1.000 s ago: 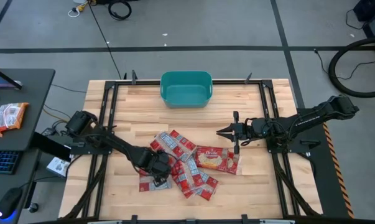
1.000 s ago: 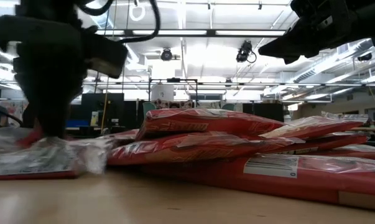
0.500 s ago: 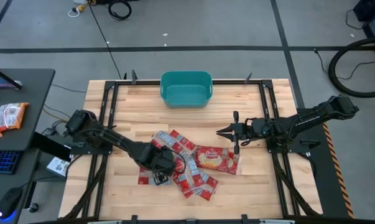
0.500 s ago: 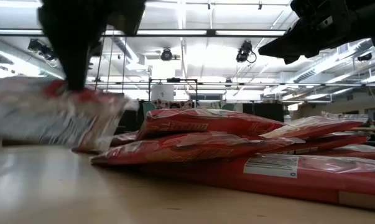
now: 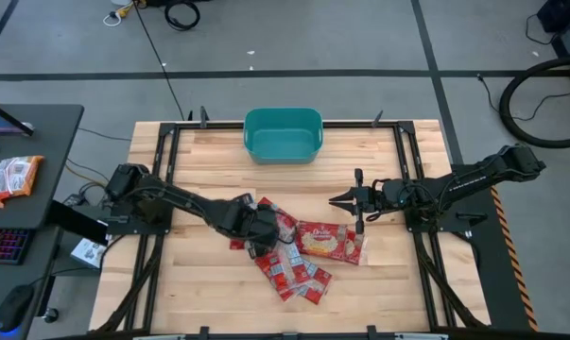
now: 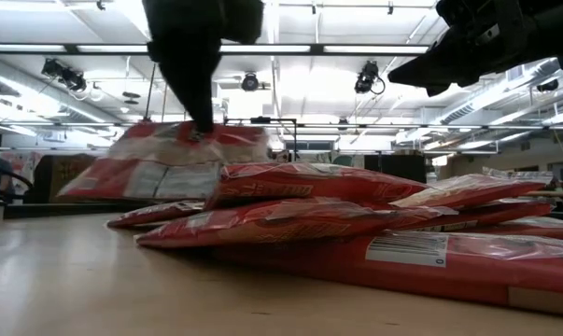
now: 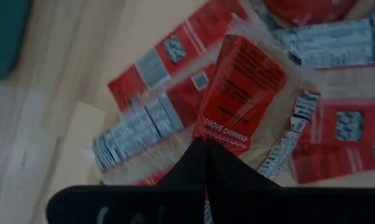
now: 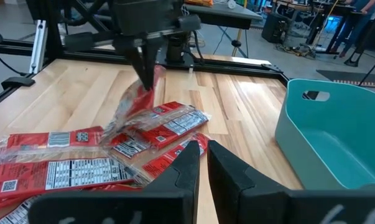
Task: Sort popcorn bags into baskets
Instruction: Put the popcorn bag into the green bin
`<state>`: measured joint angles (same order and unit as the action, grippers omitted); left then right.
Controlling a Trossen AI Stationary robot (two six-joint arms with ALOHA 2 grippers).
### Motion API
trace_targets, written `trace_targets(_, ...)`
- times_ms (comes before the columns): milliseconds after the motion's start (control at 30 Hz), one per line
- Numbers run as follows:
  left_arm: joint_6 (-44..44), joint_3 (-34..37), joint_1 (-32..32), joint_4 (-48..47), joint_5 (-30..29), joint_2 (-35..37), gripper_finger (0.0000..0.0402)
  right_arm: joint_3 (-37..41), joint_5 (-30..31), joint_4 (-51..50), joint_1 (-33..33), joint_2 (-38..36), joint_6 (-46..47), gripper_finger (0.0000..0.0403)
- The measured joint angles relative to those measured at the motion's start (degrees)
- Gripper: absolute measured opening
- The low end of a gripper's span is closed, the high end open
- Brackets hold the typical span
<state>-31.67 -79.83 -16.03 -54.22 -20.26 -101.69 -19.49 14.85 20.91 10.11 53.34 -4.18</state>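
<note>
My left claw (image 5: 256, 232) sits a little left of the middle of the high picture, over the pile of flat red popcorn bags with white label patches (image 5: 289, 260). My two dark fingers (image 7: 203, 163) are pinched tight on the edge of one red crinkly popcorn bag (image 7: 246, 93). That bag hangs up in the air below my claw. In the low picture it shows left of the middle, tilted, above the other bags (image 6: 164, 163). In the right wrist picture it dangles under my claw, above the heap (image 8: 130, 106).

The rest of the bags lie flat on the light wooden table (image 5: 199, 293), piled on each other. The biggest bag, red with a yellow popcorn picture (image 5: 327, 241), lies on the right side of the pile.

The teal-green plastic basket with round corners (image 5: 283, 134) stands at the top middle of the high picture, at the far edge of the table, well apart from the pile. I can see no bags in the part of it that shows.

My right claw (image 5: 336, 200) waits right of the middle of the high picture, up in the air near the big bag. Its fingers (image 8: 184, 165) are almost together, with a thin gap, and they hold nothing.
</note>
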Motion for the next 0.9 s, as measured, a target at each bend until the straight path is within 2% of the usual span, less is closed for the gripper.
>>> trace_targets(200, 6.56, -1.64, 5.33, 0.41, -1.11, 0.98, 0.0000, 0.00, 0.00, 0.00, 0.00, 0.00, -0.07, 0.0036)
trace_targets(433, 17.56, -4.28, 12.70, 3.72, -11.47, 0.98, 0.0000, 0.00, 0.00, -1.22, 0.00, 0.00, 1.11, 0.0036)
trace_targets(533, 24.20, -4.28, 16.72, 6.70, -13.05, 0.98, 0.0000, 0.00, 0.07, -3.76, 0.00, 0.00, 1.43, 0.0036)
trace_targets(700, 37.14, -4.28, 22.78, 16.78, -12.80, 0.79, 0.0000, 0.00, 1.73, -6.76, 0.00, 0.00, 3.08, 0.0036)
trace_targets(900, 50.23, -4.28, 27.23, 30.38, -11.10, 0.88, 0.0000, 0.00, 1.97, -7.87, -0.12, -0.01, 3.98, 0.0036)
